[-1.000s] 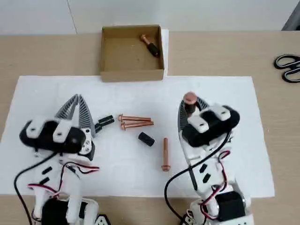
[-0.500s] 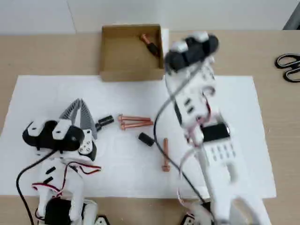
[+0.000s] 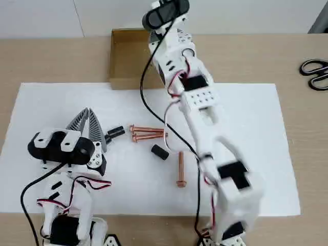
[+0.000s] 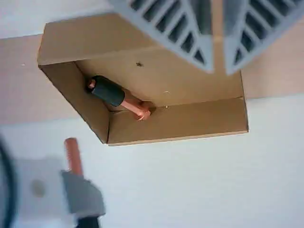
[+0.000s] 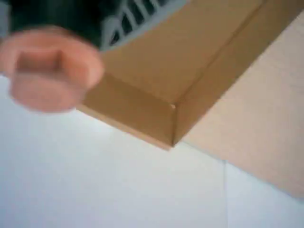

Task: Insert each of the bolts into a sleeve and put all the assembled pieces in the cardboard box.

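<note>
The right gripper [image 5: 80, 21] is clamped on a sleeved bolt [image 5: 50, 69], whose head juts out of its grip, just beside a corner of the cardboard box [image 5: 173, 123], where an assembled piece [image 4: 116, 97] lies against a wall, while three loose bolts [image 3: 148, 129] and three sleeves [image 3: 160, 152] lie well behind it on the paper [image 3: 246, 113].

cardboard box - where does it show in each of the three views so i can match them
High view: open brown cardboard box at the table's far side, the right arm covering part of it.
Left wrist view: whole box, a black-sleeved copper bolt inside.
Right wrist view: one box corner, beyond a copper bolt head.
Shared landmark: white paper sheet along the box's near wall.
</note>
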